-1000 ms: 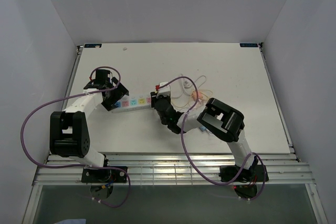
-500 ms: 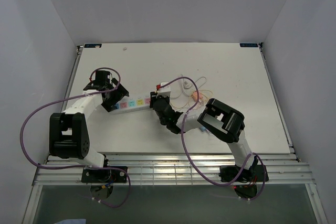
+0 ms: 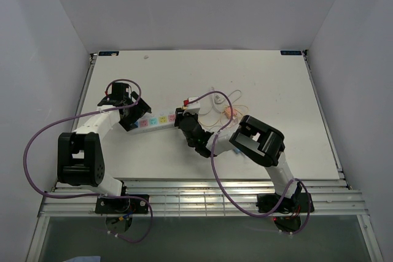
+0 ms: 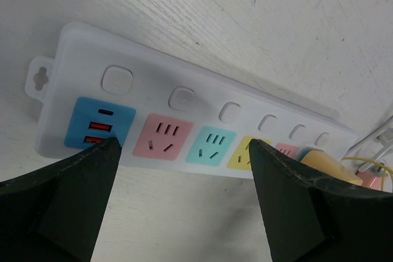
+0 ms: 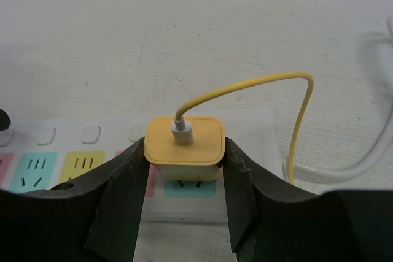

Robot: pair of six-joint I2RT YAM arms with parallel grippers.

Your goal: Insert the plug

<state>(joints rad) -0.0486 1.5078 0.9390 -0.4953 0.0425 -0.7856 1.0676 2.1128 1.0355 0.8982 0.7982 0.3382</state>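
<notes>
R gripper [image 5: 185, 165] pinches rounded-square yellow plug [image 5: 184, 140], smooth plastic w/ yellow cable [image 5: 264, 84], at teal socket [image 5: 191, 189] of white power strip [image 5: 92, 132]. L gripper [image 4: 182, 153] spread wide over strip's blue USB end [image 4: 98, 124].

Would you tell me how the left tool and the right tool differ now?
The left tool stands wide open, empty; the right tool is shut on the yellow plug. The left tool sits by the power strip at its blue USB end, the right tool over a teal socket near the other end. Both face the strip.

Smooth matt plastic power strip [image 4: 147, 84], satin yellow plastic plug [image 5: 202, 145], scuffed matt table [image 5: 184, 29]
</notes>
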